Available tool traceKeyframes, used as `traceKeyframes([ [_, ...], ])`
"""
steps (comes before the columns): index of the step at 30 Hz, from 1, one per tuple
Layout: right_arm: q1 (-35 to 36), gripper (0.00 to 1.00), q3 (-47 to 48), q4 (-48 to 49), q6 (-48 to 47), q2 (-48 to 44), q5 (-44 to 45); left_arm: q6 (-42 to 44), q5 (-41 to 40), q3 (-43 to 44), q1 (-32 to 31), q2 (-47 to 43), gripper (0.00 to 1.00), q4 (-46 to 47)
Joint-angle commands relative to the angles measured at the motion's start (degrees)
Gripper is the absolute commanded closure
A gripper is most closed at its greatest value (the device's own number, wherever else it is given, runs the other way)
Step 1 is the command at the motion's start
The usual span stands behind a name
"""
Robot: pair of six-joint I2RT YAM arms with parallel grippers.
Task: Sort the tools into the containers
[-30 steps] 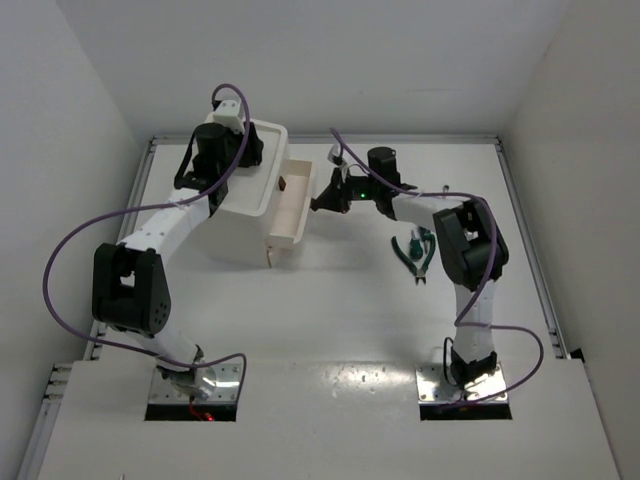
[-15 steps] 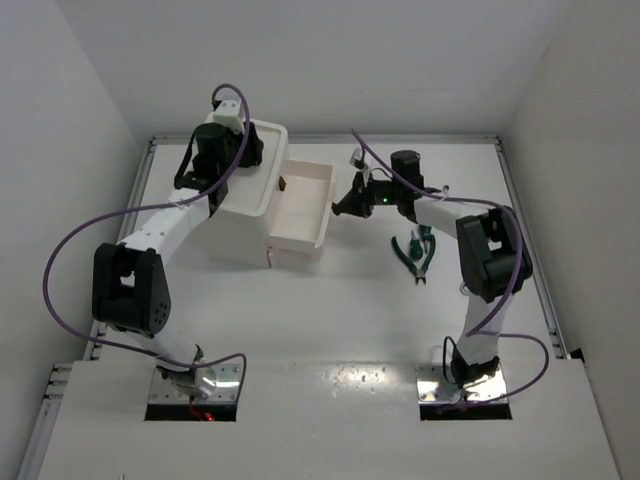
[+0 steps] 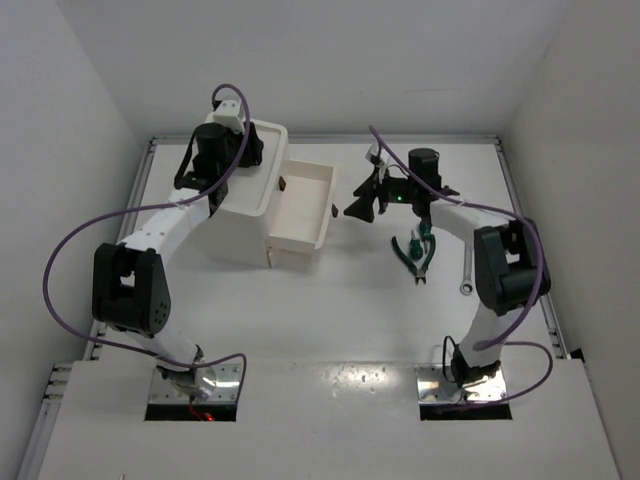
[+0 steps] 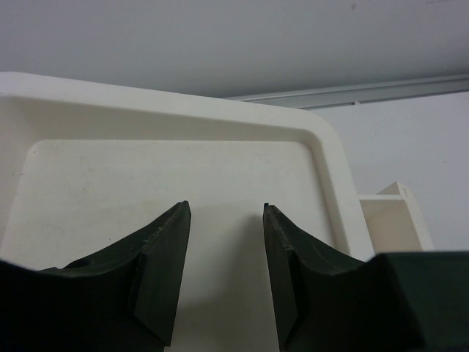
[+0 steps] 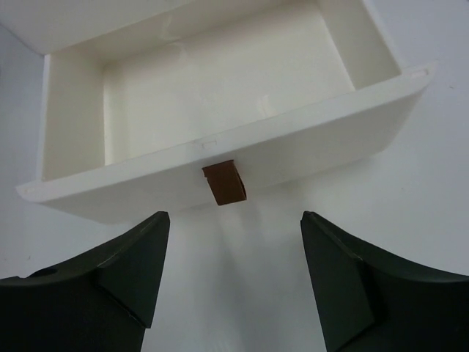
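Right claw (image 5: pixel 233 220): we see it spread wide and holding nothing. It sits well above the tabletop (image 3: pixel 350 310), facing the front of the drawer (image 5: pixel 330 136).
Knob (image 5: pixel 224 183): small and dark brown, in the middle of the drawer front. It lies just ahead of the right claw's gap, and neither finger touches it.
Drawer: it stands pulled well out from the right side of the white box (image 3: pixel 235 230). From the right wrist we look into its pale interior and see no tool there.
Left claw (image 4: pixel 225 209): we find it part open with nothing between its fingers, poised just above the tray top (image 4: pixel 110 191). We cannot tell whether the tips touch it.
Tray top: a shallow recess with a raised rim on top of the white box, bare where the left wrist view shows it.
Dark green-handled pliers (image 3: pixel 415 250): they lie on the tabletop to the right of the drawer, below the right arm's forearm in the overhead view.
Wrench (image 3: pixel 466 268): a long silver one, flat on the tabletop just right of the pliers and apart from them.
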Motion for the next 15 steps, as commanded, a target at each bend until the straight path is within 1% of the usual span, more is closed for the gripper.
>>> traceKeyframes([
  [1, -1.0, 0.27, -0.4, 1.2, -0.2, -5.8, 1.2, -2.3, -1.2, -9.6, 0.2, 10.1, 0.48, -36.8],
  [3, -1.6, 0.31, -0.4, -3.1, -0.2, -7.9, 4.5, -2.3, -1.2, -9.0, 0.2, 9.5, 0.48, -36.8],
  [4, -2.3, 0.31, -0.4, -5.2, 0.3, -10.0, 5.8, -2.3, -1.2, -9.0, 0.2, 9.5, 0.48, -36.8],
  [5, -2.3, 0.33, -0.4, -11.2, 0.4, -10.9, 8.0, -2.3, -1.2, -9.0, 0.2, 9.5, 0.48, -36.8],
  [7, -3.1, 0.40, 1.2, -18.8, -1.0, -13.1, 12.8, -2.8, -1.7, -9.0, 0.2, 9.0, 0.48, -36.8],
  [8, -3.6, 0.45, 2.1, -21.9, 0.2, -13.6, 19.6, -2.8, -2.2, -9.6, 0.2, 8.5, 0.48, -36.8],
  [9, -3.6, 0.51, 2.9, -28.8, 0.9, -13.7, 22.9, -2.8, -2.8, -9.6, 0.2, 8.5, 0.48, -36.8],
  [10, -4.1, 0.54, 3.4, -32.0, 0.9, -13.7, 27.2, -2.8, -2.8, -9.6, 0.2, 7.8, 0.48, -36.8],
  [11, -4.1, 0.55, 2.0, -33.6, 1.6, -14.8, 29.7, -2.8, -2.8, -10.1, 0.2, 7.2, 0.48, -36.8],
  [12, -4.9, 0.57, 0.5, -33.7, 2.2, -17.9, 32.7, -2.8, -2.8, -10.1, 0.2, 7.2, 0.48, -36.8],
  [13, -4.9, 0.60, -1.0, -33.7, 2.8, -19.5, 37.7, -3.4, -2.8, -10.7, 0.2, 7.2, 0.48, -36.3],
  [14, -5.5, 0.62, -2.7, -33.7, 2.8, -20.4, 39.7, -3.4, -2.8, -10.7, 0.2, 6.6, 0.48, -36.3],
  [15, -5.5, 0.62, -2.7, -35.7, 2.8, -20.4, 41.3, -3.4, -2.1, -10.7, 0.2, 6.6, 0.48, -36.3],
])
